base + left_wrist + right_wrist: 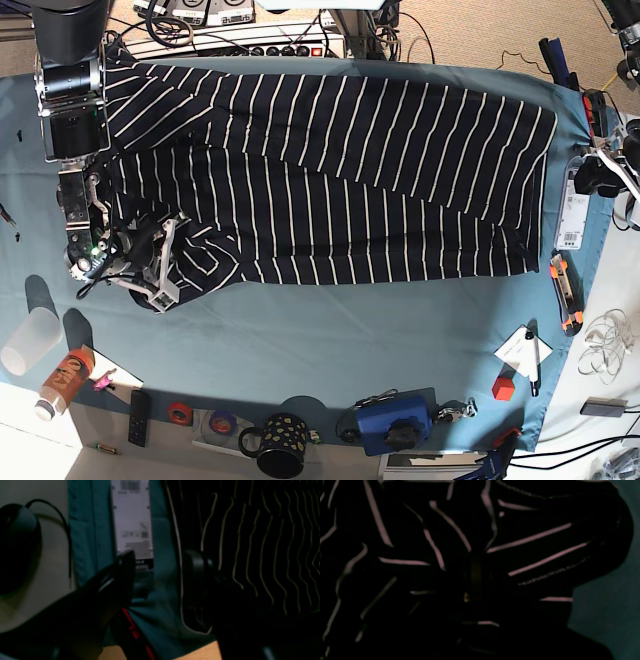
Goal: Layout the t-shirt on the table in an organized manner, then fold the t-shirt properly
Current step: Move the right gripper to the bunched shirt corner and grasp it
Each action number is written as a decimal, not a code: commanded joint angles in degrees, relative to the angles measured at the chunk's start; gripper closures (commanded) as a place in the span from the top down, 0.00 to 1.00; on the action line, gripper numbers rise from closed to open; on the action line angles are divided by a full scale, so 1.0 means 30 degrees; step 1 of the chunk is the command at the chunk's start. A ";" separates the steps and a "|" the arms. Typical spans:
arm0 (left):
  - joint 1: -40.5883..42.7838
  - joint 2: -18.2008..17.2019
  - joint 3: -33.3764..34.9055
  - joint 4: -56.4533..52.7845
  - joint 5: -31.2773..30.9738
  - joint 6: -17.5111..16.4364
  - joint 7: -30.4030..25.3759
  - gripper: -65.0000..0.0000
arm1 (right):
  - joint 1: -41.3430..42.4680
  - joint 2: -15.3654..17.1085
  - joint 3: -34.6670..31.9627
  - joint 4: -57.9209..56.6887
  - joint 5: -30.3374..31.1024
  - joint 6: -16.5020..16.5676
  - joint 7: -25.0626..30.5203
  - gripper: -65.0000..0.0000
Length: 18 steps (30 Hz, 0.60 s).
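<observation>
Right end effector [150,262] sits low over the sleeve end of the large, soft, dark navy t-shirt with thin white stripes [340,170], its fingers pressed together on bunched fabric there — the right wrist view shows little but dark, crumpled striped cloth close to the lens. Left end effector [160,565] hangs at the opposite edge of the wide table covered in plain teal-blue cloth [330,340], beside the hem, fingers spread and holding nothing.

The t-shirt lies lengthwise across the far half of the table, mostly spread out but not flat: a diagonal fold runs across the body, and the sleeve under the right end effector is rumpled into a heap.

Handling, as a judgement: the garment is light, limp and without stiffness, so it will drape and trail from any single grip rather than move as a sheet. It should slide readily over the table cloth, though cloth on cloth may drag and carry wrinkles along. Best holds are seams and edges — sleeve cuff, shoulder, hem corners — where doubled fabric gives a firmer pinch. Lifting from mid-panel would likely gather both layers and spoil the layout.
</observation>
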 commanded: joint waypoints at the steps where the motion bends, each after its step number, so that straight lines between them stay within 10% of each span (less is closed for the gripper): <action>1: -0.0138 -0.0466 -0.0168 0.0255 -0.0284 -0.0007 -0.0335 0.48 | 0.0721 0.0321 0.0532 0.0255 0.0000 -0.0211 0.0794 0.00; 18: -0.0138 -0.0459 -0.0168 0.0255 -0.0284 -0.0022 -0.0685 0.48 | 0.1741 0.0277 0.6798 0.0663 0.1690 0.0189 0.0867 0.00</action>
